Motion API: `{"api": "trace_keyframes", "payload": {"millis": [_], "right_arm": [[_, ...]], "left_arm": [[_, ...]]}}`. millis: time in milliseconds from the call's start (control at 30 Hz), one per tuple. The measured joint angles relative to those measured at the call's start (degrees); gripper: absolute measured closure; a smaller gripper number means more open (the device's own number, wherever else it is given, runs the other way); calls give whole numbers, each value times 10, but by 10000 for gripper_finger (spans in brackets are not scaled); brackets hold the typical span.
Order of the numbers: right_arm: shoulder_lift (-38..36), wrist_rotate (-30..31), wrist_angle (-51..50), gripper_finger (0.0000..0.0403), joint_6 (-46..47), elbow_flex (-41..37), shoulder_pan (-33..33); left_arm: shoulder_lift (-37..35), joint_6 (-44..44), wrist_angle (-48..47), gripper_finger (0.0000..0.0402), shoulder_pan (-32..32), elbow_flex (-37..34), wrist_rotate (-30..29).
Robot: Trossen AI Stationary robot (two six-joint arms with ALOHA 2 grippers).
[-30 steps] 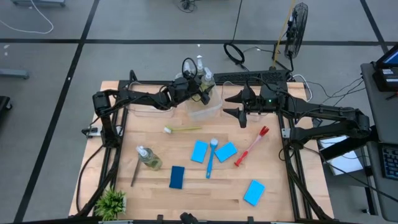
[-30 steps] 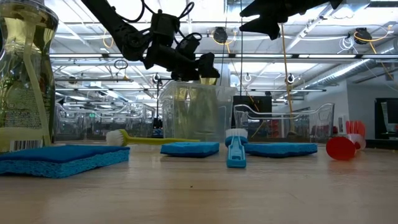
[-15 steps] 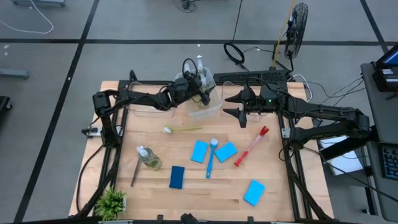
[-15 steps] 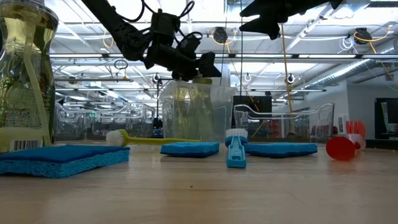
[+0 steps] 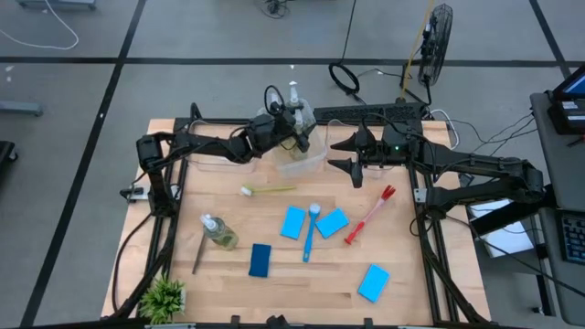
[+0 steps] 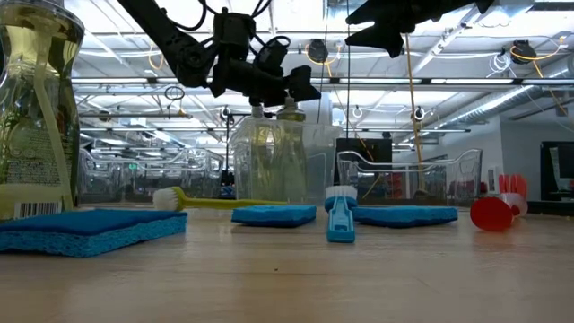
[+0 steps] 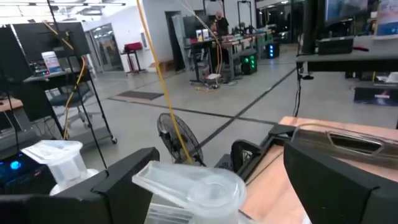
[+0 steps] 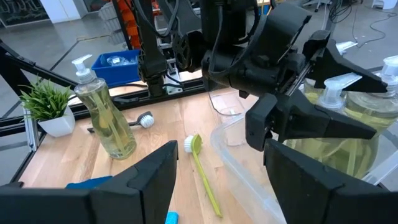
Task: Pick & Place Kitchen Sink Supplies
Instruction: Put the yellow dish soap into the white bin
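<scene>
So the left gripper (image 5: 297,123) is rising right above the clear bin (image 5: 306,155) at the back of the table, jaws spread wide with nothing gripped; a white pump top (image 7: 189,185) sits in the gap between the fingers without being pinched. Three pump bottles (image 6: 273,157) can be made out standing upright inside that bin, and one lone bottle (image 5: 218,232) is left out on the wood near the front left corner.

The right gripper (image 5: 345,153) is held above the table just beside the bin, fingers partly apart, nothing in them.

Handling-wise, the bottles look like smooth clear plastic full of yellow-green liquid, so they're probably on the heavy side and slick. The waist under the pump is likely the safest spot to be grabbed; the pump head would likely twist or slip.

Four blue sponges (image 5: 292,222) are scattered mid-table and toward the front right: flat, porous, soft, surely light, best pinched across the short edges. The brushes are thin and stiff: green brush (image 5: 270,190) near the bin, blue brush (image 5: 310,232) between two sponges, red brush (image 5: 369,215) to the right, dark brush (image 5: 198,252) beside the lone bottle. Mid-handle is probably the best pick point for balance.
</scene>
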Motion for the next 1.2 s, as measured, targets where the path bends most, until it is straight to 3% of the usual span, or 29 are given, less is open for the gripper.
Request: {"api": "trace_keyframes", "payload": {"millis": [833, 1000, 1200], "right_arm": [[0, 0, 0, 177, 0, 0, 0], [0, 0, 0, 177, 0, 0, 0], [0, 0, -3, 176, 0, 0, 0]], "left_arm": [[-119, 89, 17, 62, -30, 5, -5], [-135, 132, 1, 62, -55, 40, -16], [-140, 219, -111, 62, -94, 121, -46]]}}
